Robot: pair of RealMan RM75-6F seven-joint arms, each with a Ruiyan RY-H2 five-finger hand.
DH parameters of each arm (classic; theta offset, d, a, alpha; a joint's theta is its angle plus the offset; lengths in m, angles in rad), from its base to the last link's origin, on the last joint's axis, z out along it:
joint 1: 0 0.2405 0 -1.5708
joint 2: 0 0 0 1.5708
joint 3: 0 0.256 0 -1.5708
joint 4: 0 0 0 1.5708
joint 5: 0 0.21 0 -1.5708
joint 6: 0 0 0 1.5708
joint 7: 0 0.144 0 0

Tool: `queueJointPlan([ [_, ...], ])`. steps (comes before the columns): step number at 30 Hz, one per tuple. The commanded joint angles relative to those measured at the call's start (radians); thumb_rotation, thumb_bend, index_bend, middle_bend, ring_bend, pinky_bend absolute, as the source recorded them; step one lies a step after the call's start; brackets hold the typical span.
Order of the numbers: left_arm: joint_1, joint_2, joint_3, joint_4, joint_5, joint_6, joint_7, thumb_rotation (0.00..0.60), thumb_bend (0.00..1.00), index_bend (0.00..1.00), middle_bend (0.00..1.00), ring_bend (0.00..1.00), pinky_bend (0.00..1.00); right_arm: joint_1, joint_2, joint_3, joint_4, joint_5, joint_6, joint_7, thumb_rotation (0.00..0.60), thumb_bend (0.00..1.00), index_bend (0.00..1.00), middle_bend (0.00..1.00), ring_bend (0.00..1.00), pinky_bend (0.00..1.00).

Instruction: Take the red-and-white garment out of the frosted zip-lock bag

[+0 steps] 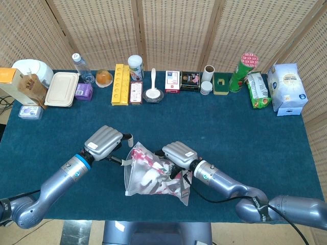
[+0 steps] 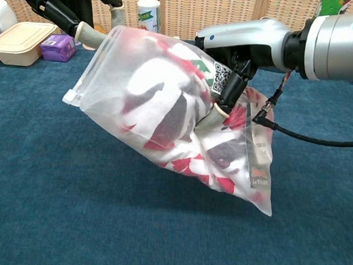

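From the head view, the bag (image 1: 153, 176) is seen lifted off the table (image 1: 245, 132), with the garment (image 1: 149, 173) packed inside it. The right hand (image 1: 179, 154) is clamped on the bag's upper right part. The left hand (image 1: 106, 143) is brought up to the bag's left edge, its fingers apart; whether the edge is already touched cannot be told here. A row of boxes and bottles (image 1: 153, 81) is lined up along the far side, well apart from the work.

From the chest view, the bag (image 2: 106, 97) is seen tilted, its zip strip (image 2: 83, 85) turned up and left, toward the left hand (image 2: 69, 16). A fingertip (image 2: 93, 37) is placed against the upper corner near that strip, and nothing is pinched yet. The garment (image 2: 160, 101) is bunched in the middle, and the right hand (image 2: 228, 87) is pressed into the film there.

The step in hand is judged to be the opening of the zip. It is best done if one lip of the strip alone is pinched by the left hand while the bag is kept steady by the right. The garment should not be squeezed against the mouth.
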Motion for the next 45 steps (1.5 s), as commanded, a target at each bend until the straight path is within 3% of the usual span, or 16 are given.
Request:
queueJointPlan([
  [1, -0.009, -0.007, 0.0, 0.002, -0.001, 0.005, 0.003, 0.353, 0.17, 0.46, 1.0, 0.98, 0.92, 0.001, -0.001, 0.0, -0.001, -0.002, 0.001, 0.002, 0.6, 0.13, 0.8, 0.9, 1.0, 1.0],
  [19, -0.043, -0.04, 0.007, -0.015, -0.007, 0.039, 0.02, 0.351, 0.17, 0.46, 1.0, 0.98, 0.92, -0.004, 0.004, 0.001, -0.007, -0.006, 0.017, 0.023, 0.6, 0.13, 0.8, 0.9, 1.0, 1.0],
  [31, -0.025, -0.008, 0.033, -0.053, 0.027, 0.071, 0.023, 0.351, 0.17, 0.46, 1.0, 0.98, 0.92, -0.016, 0.023, 0.012, 0.002, -0.015, 0.014, 0.083, 0.6, 0.13, 0.8, 0.9, 1.0, 1.0],
  [45, -0.042, -0.077, 0.028, -0.008, 0.037, 0.102, 0.025, 0.367, 0.18, 0.46, 1.0, 0.98, 0.91, -0.025, 0.034, 0.025, -0.02, -0.048, 0.021, 0.133, 0.6, 0.13, 0.8, 0.9, 1.0, 1.0],
])
